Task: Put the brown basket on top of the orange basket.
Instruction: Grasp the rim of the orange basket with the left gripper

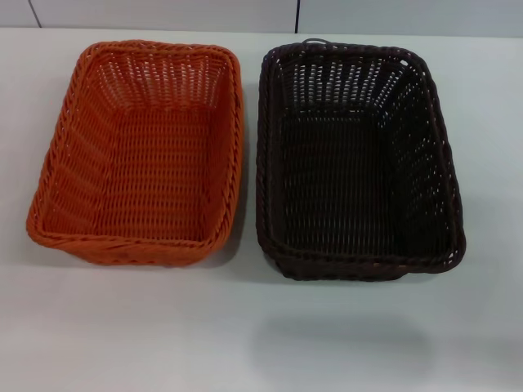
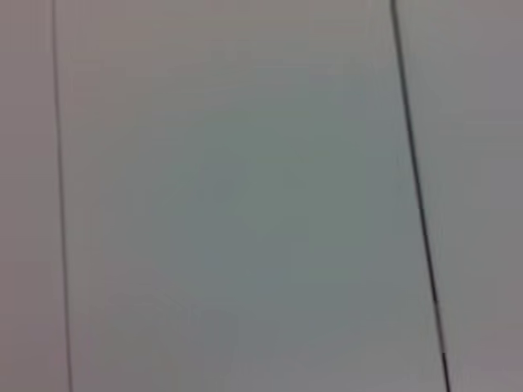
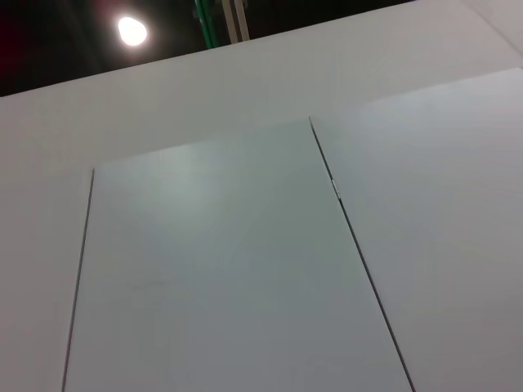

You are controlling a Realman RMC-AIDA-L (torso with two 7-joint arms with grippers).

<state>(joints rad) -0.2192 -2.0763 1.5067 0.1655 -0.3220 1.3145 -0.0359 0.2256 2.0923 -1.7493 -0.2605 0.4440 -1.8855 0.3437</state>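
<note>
The orange basket (image 1: 140, 155) sits upright on the white table at the left of the head view. The brown basket (image 1: 355, 163) sits upright beside it on the right, a narrow gap between them. Both are empty. Neither gripper shows in the head view. The left wrist view and the right wrist view show white wall panels with dark seams, and neither basket.
The white table (image 1: 261, 335) stretches in front of the baskets. A white panelled wall (image 1: 163, 12) stands behind the table. A ceiling lamp (image 3: 131, 31) shines above the wall in the right wrist view.
</note>
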